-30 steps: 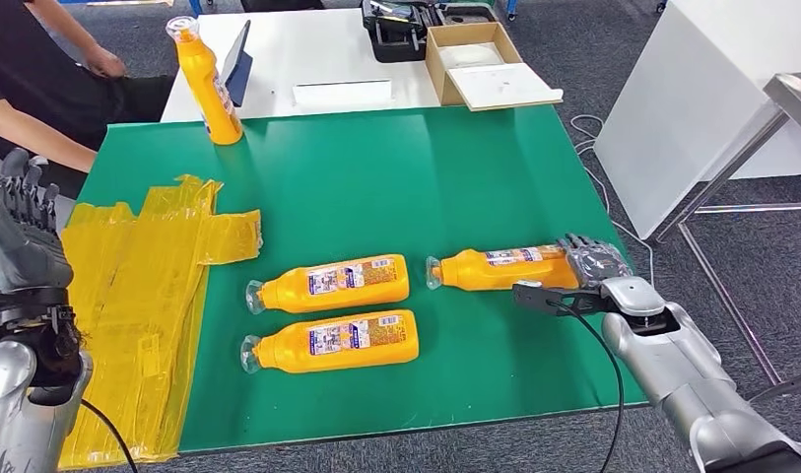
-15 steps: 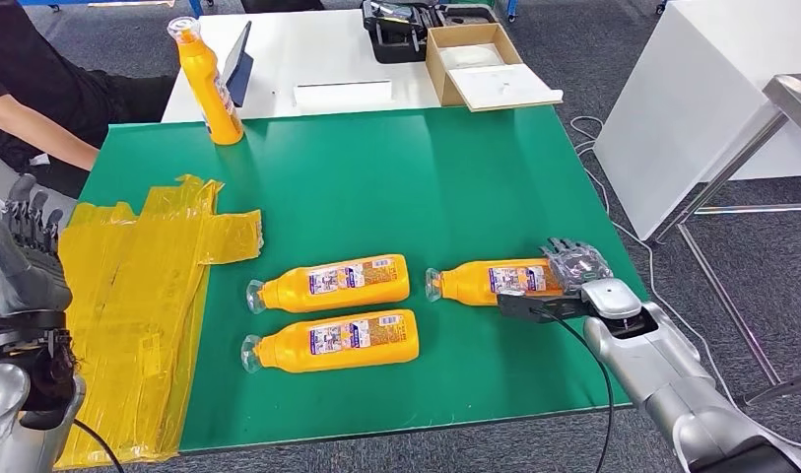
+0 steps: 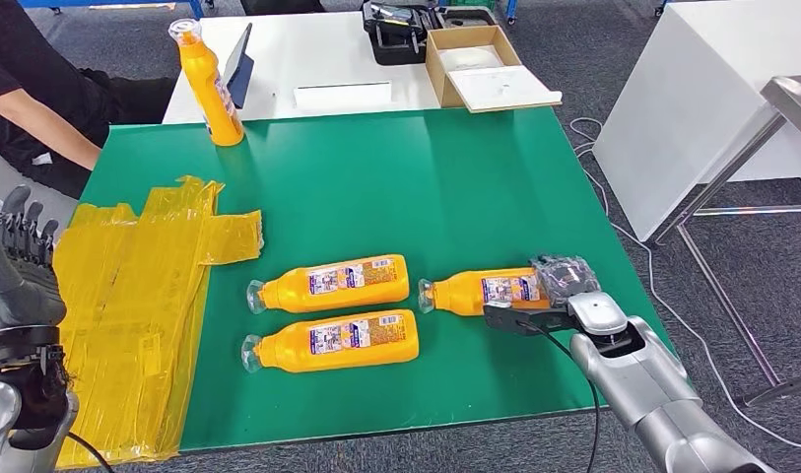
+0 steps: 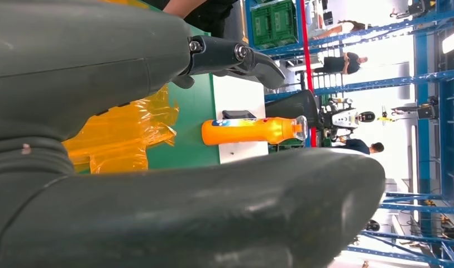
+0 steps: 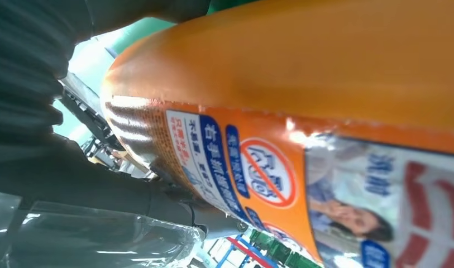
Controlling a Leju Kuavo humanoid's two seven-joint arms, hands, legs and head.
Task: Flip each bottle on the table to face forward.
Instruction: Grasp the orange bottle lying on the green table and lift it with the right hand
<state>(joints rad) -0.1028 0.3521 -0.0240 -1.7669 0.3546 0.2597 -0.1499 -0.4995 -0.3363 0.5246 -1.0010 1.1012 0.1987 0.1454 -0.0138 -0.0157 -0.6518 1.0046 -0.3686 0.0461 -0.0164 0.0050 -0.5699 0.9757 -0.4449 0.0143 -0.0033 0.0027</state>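
Three orange bottles lie on the green mat with their caps pointing left. Two of them rest side by side near the middle, printed labels up. My right hand grips the base end of the third bottle, whose label shows on top. In the right wrist view that bottle looms close, with my fingers wrapped around it. A fourth bottle stands upright at the mat's far left corner, also seen from the left wrist. My left hand is raised at the left edge, fingers apart, holding nothing.
A crumpled yellow plastic sheet covers the mat's left side. A person in black sits at the far left. Behind the mat, a white table carries a tablet, a black case and an open cardboard box.
My right hand has drawn its bottle nearer and slightly left, straightening it and rolling more of the label up. My left hand has sunk a little.
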